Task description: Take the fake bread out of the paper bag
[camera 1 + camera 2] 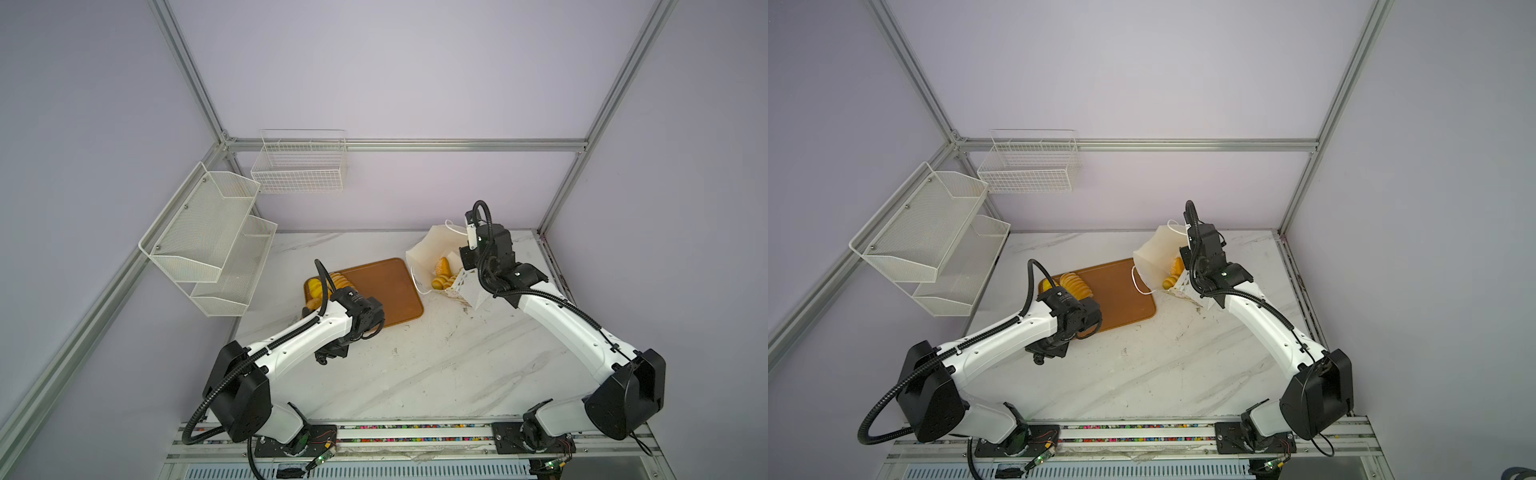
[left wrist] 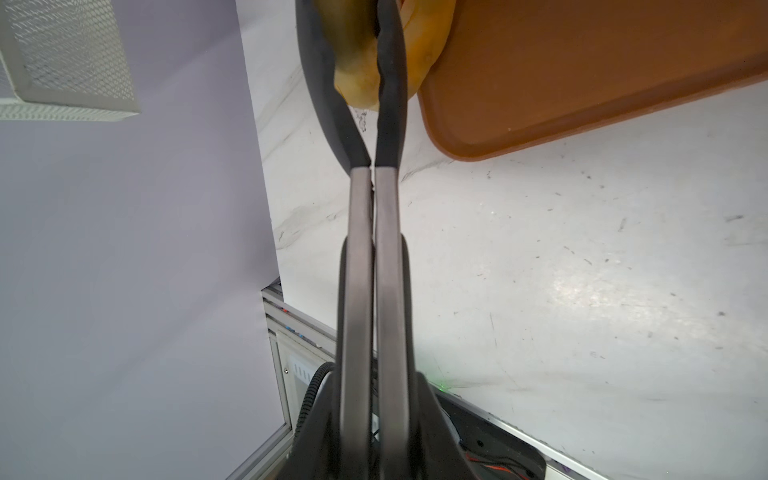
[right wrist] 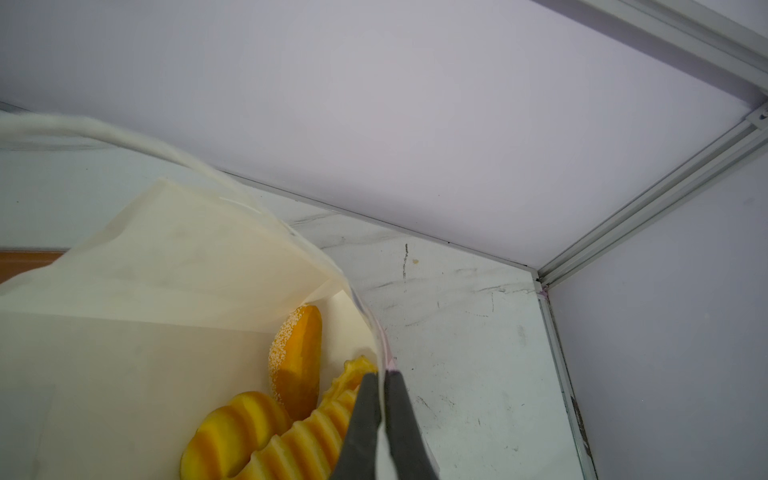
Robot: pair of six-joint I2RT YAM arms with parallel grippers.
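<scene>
Left gripper (image 2: pixel 352 25) pinches fake bread (image 2: pixel 359 81), mostly cut off from view.

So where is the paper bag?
In both top views the paper bag sits back right, beside the brown tray, its edge pinched by the right claw.

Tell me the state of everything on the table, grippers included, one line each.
paper bag, open, tilted, wall pinched by right jaws
bread in bag, several pieces, not yet out
bread on tray, lying at its left end
held pastry, clamped in left jaws
tray, lying flat, mostly bare
left gripper, shut on held pastry
right gripper, shut on paper bag
</scene>
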